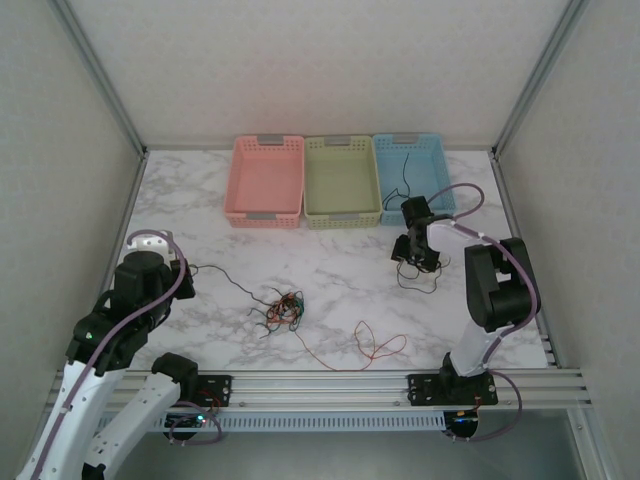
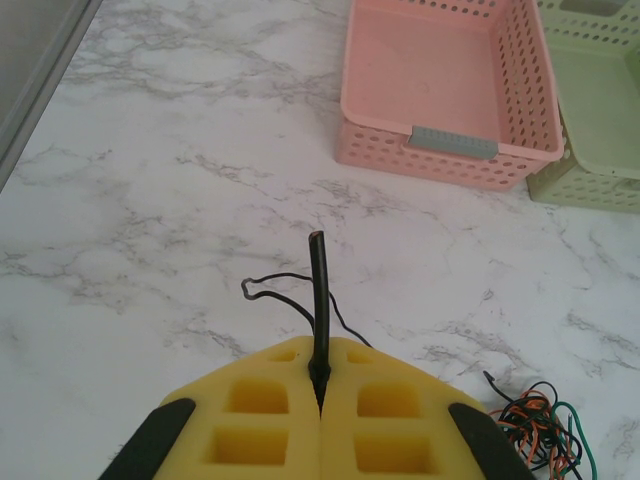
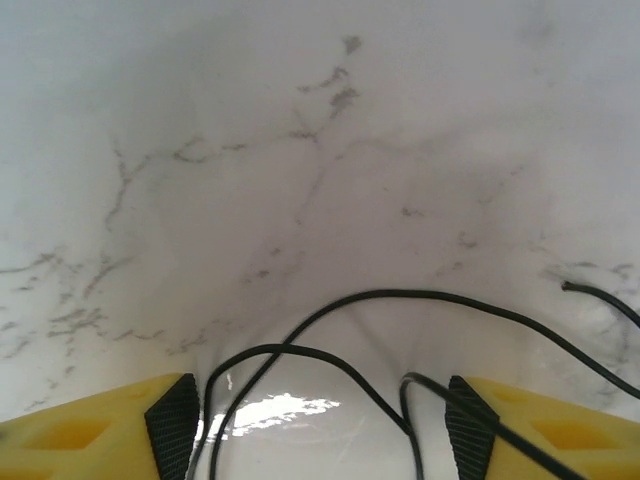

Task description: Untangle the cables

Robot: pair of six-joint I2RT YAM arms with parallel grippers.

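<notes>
Thin, light, limp stuff by the look of it: expect next to no weight, and no stiffness beyond a springy curl, from the clump of cables (image 1: pixel 283 310), knotted in orange-red, black and green near the middle of the marble table (image 1: pixel 330 250), in front of the pink basket (image 1: pixel 266 180) and green basket (image 1: pixel 342 180) and well apart from both. Pinched tight between the yellow pads (image 2: pixel 250 420) of the left gripper (image 2: pixel 320 385): the end of a black strand (image 2: pixel 318 290), poking up past the fingertips and trailing over the table toward the clump; cannot tell whether threaded through the knot or merely lying beside it. Standing wide apart and holding nothing, the right gripper (image 3: pixel 320 420), low over another black strand (image 3: pixel 400 295) looped loose on the marble near the front of the blue basket (image 1: pixel 412 178). Off to the near right of the clump, running out of it, an orange-red strand (image 1: pixel 380 345). Judge the insulation smooth and likely to slip through soft pads under a hard pull, so take hold at a free end or on a single outer loop, never across the whole knot. Pull gently and sideways, away from the clump; likely to cinch tighter under a jerk, and to drag along the table as one piece rather than resist. Pin the clump with one gripper while drawing a strand out with the other.
</notes>
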